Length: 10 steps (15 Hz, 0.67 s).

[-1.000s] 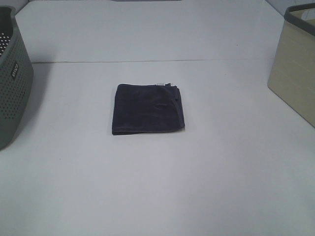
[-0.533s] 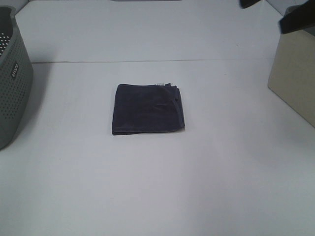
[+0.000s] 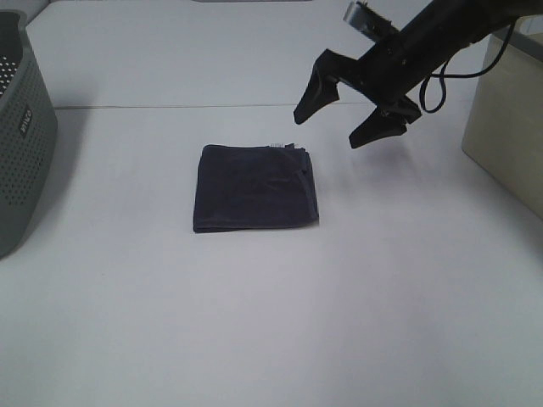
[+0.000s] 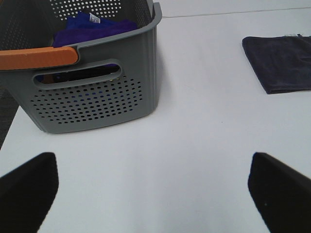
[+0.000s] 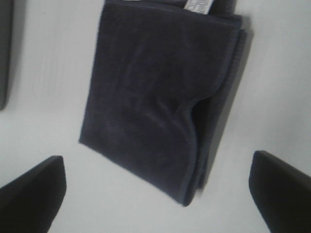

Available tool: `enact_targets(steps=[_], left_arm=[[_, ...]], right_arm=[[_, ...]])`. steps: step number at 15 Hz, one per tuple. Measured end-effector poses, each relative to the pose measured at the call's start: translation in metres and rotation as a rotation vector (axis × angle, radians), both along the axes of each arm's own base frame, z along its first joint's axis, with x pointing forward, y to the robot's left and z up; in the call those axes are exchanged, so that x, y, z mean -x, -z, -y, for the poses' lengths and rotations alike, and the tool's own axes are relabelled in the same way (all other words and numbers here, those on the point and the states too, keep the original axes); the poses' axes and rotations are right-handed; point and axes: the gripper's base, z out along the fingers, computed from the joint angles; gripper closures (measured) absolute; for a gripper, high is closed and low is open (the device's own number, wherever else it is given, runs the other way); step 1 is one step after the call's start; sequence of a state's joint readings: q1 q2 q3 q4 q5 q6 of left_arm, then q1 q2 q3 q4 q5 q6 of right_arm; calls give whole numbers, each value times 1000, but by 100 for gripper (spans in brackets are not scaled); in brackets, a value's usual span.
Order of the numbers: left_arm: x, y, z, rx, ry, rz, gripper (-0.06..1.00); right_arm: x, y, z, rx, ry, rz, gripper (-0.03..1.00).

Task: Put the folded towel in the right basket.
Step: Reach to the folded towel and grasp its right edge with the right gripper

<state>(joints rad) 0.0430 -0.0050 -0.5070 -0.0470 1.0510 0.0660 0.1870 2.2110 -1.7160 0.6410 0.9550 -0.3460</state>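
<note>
The folded towel (image 3: 254, 187) is dark navy with a small white tag and lies flat at the middle of the white table. It also shows in the right wrist view (image 5: 160, 94) and in the left wrist view (image 4: 282, 63). My right gripper (image 3: 338, 127) is open and empty, held in the air above and to the right of the towel's far right corner. The right basket (image 3: 509, 127) is beige and stands at the table's right edge. My left gripper (image 4: 153, 194) is open and empty, near the grey basket on the left.
A grey perforated basket (image 3: 21, 136) stands at the left edge; in the left wrist view (image 4: 92, 77) it has an orange handle and holds blue cloth (image 4: 95, 26). A seam (image 3: 254, 106) crosses the table behind the towel.
My right arm has swung in from the upper right and now hovers open near the towel's far right corner. The towel has not moved.
</note>
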Motion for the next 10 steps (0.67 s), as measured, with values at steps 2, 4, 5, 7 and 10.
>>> enact_targets(steps=[2, 4, 5, 7, 10], left_arm=[[0, 0, 0, 0, 0, 0, -5], [0, 0, 0, 0, 0, 0, -5], [0, 0, 0, 0, 0, 0, -5], [0, 0, 0, 0, 0, 0, -5], [0, 0, 0, 0, 0, 0, -5]], right_arm=[[-21, 48, 8, 11, 10, -91, 0], [-28, 67, 5, -4, 6, -120, 0], [-31, 71, 2, -27, 14, -127, 0], [-33, 76, -1, -66, 33, -143, 0], [-31, 83, -12, -88, 35, -174, 2]])
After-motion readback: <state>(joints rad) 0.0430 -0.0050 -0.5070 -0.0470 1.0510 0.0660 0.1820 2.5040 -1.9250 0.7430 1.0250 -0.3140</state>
